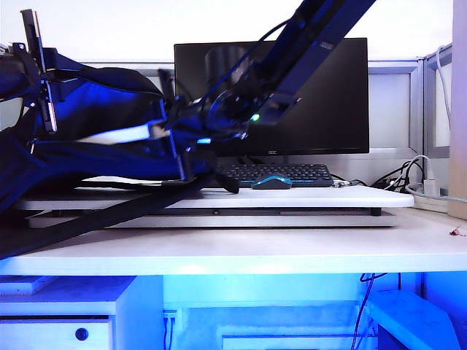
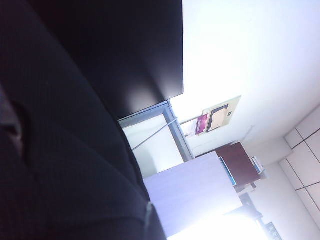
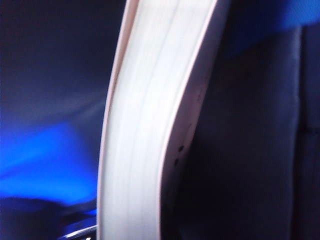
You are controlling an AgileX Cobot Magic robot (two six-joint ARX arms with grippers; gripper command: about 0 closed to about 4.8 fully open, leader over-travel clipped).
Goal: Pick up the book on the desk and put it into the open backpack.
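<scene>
Reaching leftward, right gripper (image 1: 162,132) holds book (image 1: 117,135) inside backpack (image 1: 102,95); left gripper's jaws shut.

So the worktop (image 1: 241,251) is a wide white slab with a thick front edge. Sitting right on it is a thin raised white board (image 1: 219,200) (on little feet, looks like). On that board there's a dark keyboard (image 1: 281,173) with a mouse (image 1: 271,181) just in front, and the backpack (image 1: 87,138) slumped on the left end, one strap (image 1: 95,219) trailing down onto the worktop.
</scene>
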